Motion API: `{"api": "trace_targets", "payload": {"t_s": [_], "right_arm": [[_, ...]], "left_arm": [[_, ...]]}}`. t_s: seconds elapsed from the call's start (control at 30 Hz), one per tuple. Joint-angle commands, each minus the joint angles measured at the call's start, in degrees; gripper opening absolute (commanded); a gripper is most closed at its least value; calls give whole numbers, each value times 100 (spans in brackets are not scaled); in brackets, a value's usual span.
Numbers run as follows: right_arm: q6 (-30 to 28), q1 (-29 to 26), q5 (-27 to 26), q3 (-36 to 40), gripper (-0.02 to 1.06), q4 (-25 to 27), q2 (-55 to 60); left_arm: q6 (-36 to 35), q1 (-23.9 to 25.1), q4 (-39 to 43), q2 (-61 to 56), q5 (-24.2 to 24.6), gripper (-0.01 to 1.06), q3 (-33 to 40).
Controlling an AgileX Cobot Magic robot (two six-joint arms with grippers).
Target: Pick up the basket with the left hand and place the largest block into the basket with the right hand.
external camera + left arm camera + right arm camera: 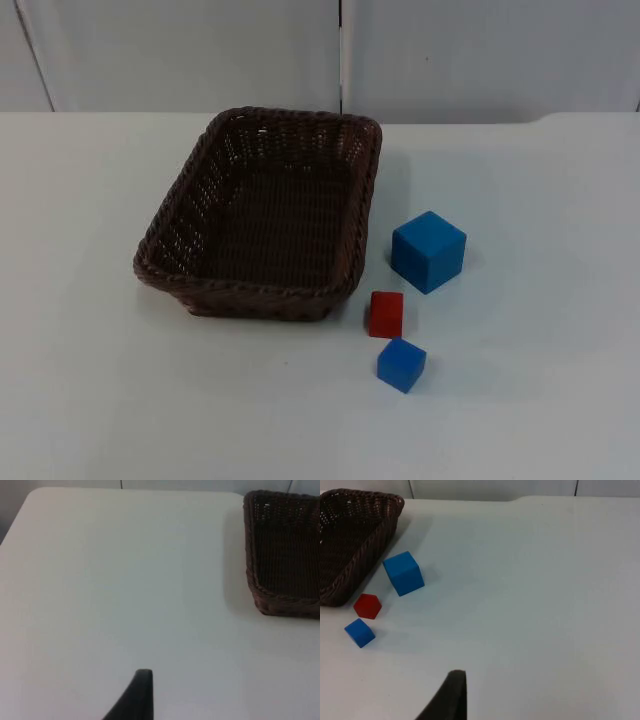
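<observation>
The basket (262,214) sits empty on the white worktop (520,390), untouched. The big blue block (428,251) lies just beside its right wall, with the red block (386,313) and small blue block (401,364) near. Both jaws wait well back from these; I cannot tell whether either is released or clenched. A grey partition (480,50) closes the far edge.

Basket (350,540) — three blocks (403,573) beside

The dark brown woven wicker basket (282,555) is cut off by the picture's edge in the left wrist view, and likewise in the right wrist view (355,535); its far side goes unseen.
</observation>
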Motion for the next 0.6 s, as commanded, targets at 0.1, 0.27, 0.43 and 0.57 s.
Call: {"api": "trace_targets", "payload": {"t_s": [0.1,0.27,0.43,0.57], "right_arm": [[-37,-19,-23,40,105,13,-16],[-37,-19,-23,40,105,13,-16],[-37,-19,-23,40,105,13,-16],[-37,-19,-23,40,105,13,-16]], "left_arm": [[2,8,-80,215,-145,105,-115],[2,8,-97,434,-275,105,-268],[2,8,-279,670,-429,105,-303],[92,8,-503,809,-544,105,-303]]}}
